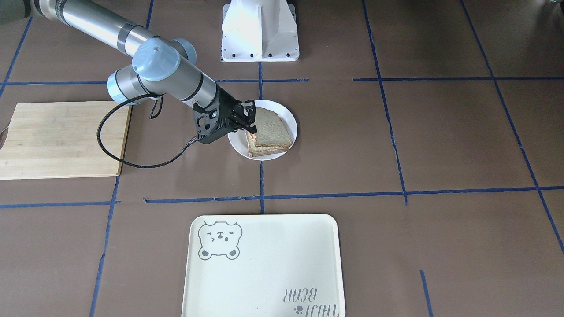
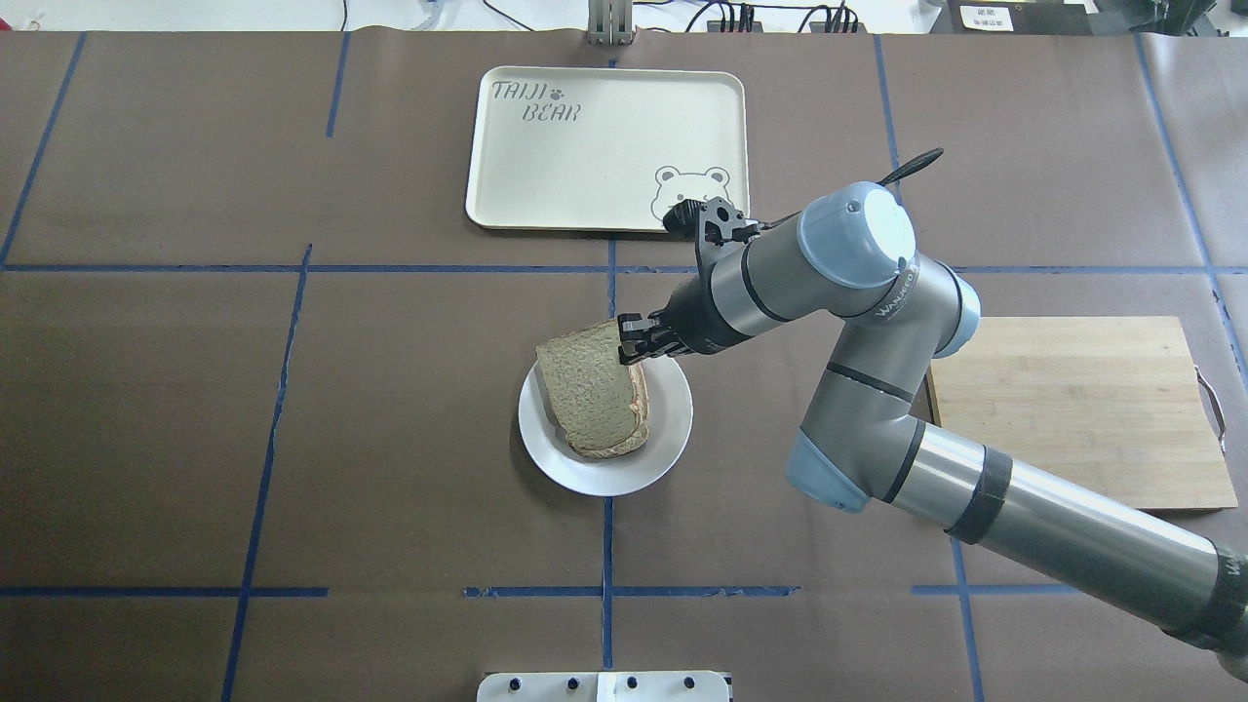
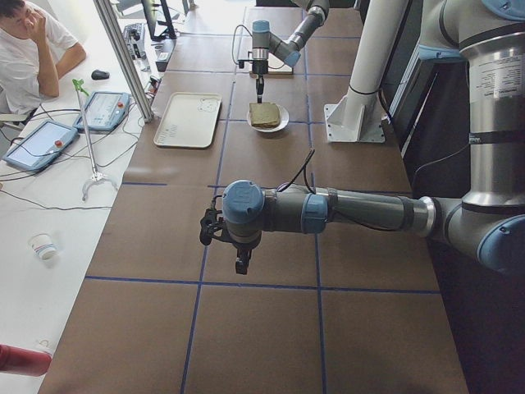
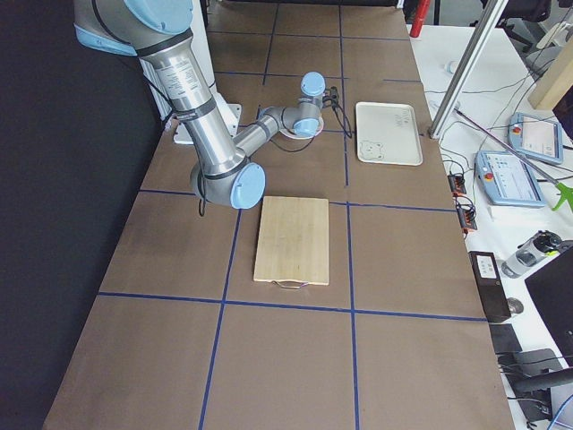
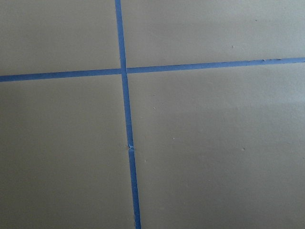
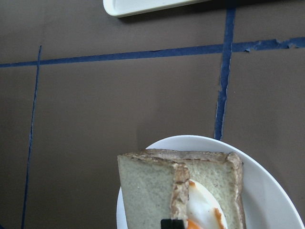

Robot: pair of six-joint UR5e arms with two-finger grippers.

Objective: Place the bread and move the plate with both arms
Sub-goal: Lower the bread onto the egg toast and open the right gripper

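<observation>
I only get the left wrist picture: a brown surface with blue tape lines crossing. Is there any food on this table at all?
Observer: Yes. In the overhead view a white plate sits mid-table, and the right gripper holds a pale bread slice tilted over it.
Visitor: Is the plate bare under it?
Observer: No; the right wrist view shows a fried egg on a toast slice beneath the bread.
Visitor: And my camera's arm?
Observer: The side view shows the left gripper pointing down at the table, well apart from the plate.

Bare table (image 2: 390,419) on plate's (image 2: 673,434) left; right arm (image 2: 858,292) across its right.
</observation>
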